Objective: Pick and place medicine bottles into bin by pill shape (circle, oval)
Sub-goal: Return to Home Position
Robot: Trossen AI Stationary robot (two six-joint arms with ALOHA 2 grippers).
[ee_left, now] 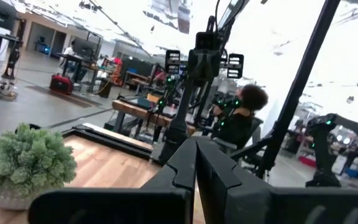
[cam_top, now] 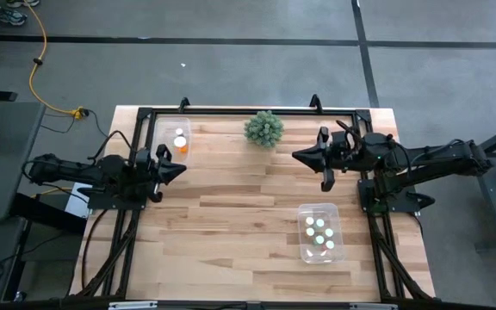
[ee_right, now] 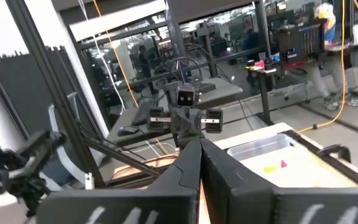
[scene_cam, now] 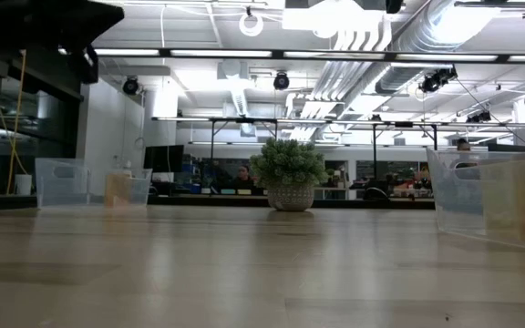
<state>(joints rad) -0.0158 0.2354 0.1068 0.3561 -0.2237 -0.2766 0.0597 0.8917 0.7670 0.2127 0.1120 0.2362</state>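
A wooden table (cam_top: 231,215) is seen from above, with 1 dark robot arm folded at each side edge. On the left, the left arm (cam_top: 84,170) extends in across the table's edge. Its jaws are pressed together, hold nothing, and point inward just beside a clear bin. That pose reads as parked rather than reaching. The left bin (cam_top: 164,142) stands near the far left corner, within easy reach of that arm. It holds 2 medicine bottles (cam_top: 180,133), 1 showing a white cap and 1 showing orange. At the middle of the far edge sits a spiky green plant (cam_top: 264,127) in a small pot, apart from both bins and seemingly just decoration to leave alone. On the right, the right arm (cam_top: 429,159) stretches in from its side. Its jaws are also closed on nothing and are held over bare wood between the plant and the second bin. The right bin (cam_top: 334,255) stands nearer the front right and holds about 7 bottles, caps up. No bottle lies loose on the table, so the sorting by pill shape looks finished. Which shape went into which bin is too small to tell.
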